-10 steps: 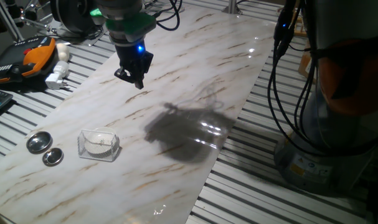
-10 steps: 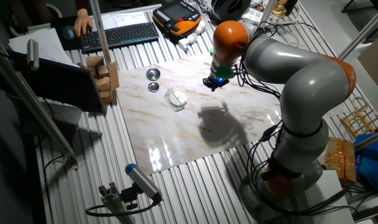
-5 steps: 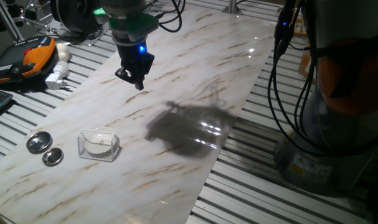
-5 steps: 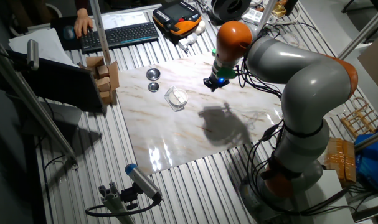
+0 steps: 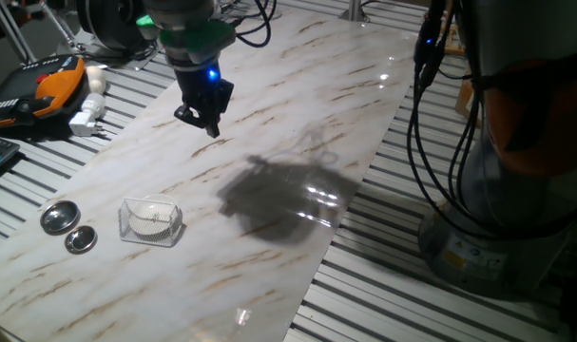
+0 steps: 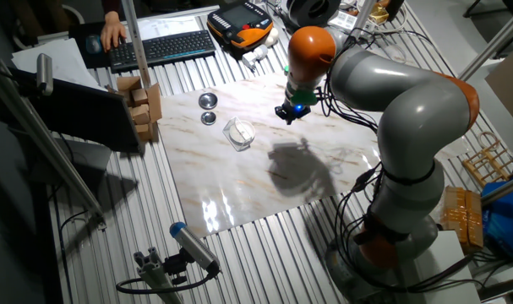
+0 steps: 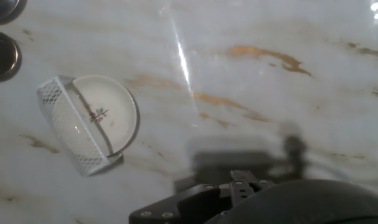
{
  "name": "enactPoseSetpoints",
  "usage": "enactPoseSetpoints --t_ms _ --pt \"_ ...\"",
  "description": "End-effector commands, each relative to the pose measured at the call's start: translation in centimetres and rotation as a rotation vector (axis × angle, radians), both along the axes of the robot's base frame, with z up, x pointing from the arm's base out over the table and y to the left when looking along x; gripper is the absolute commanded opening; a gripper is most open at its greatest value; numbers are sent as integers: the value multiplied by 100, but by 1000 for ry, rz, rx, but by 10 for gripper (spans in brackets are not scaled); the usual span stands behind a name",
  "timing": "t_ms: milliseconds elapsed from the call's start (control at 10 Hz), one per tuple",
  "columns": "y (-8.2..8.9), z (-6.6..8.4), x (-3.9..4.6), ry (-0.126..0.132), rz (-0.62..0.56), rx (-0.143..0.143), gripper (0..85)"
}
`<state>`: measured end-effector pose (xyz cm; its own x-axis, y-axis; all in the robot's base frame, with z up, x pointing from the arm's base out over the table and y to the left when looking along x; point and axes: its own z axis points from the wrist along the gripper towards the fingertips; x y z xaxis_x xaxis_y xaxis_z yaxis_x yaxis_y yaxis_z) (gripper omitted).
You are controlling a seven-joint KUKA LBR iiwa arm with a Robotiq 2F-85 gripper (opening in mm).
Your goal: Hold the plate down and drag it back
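Note:
The plate (image 5: 155, 218) is a small round white dish with a faint speckle at its centre. It lies on the marble board, partly inside a clear wire-framed box (image 5: 128, 226). It also shows in the other fixed view (image 6: 239, 131) and in the hand view (image 7: 114, 115). My gripper (image 5: 210, 123) hangs above the board, well away from the plate toward the far side, with its fingers together and nothing between them. It is also in the other fixed view (image 6: 288, 116). In the hand view only its dark body shows along the bottom edge.
Two shiny round metal lids (image 5: 60, 218) (image 5: 80, 239) lie next to the box near the board's left edge, and they also appear in the hand view (image 7: 2, 56). An orange pendant (image 5: 55, 84) and a white plug (image 5: 86, 116) lie off the board. Cables (image 5: 431, 114) hang at the right.
My gripper stayed in about the same spot. The plate, box and lids have not moved.

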<state>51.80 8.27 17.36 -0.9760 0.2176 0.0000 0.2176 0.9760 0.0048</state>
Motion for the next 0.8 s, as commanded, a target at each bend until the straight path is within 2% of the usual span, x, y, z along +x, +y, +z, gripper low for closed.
enactPoseSetpoints --t_ms 0,200,400,500,600,700 --pt "-4 -1 0 -4 -25 11 0" --pt "-4 -1 0 -12 -145 13 0" --pt "-4 -1 0 -35 -306 0 0" --pt "-3 -11 8 -30 -419 25 0" --pt "-9 -35 19 -19 -502 75 0" --pt "-10 -58 23 -7 -503 72 0"
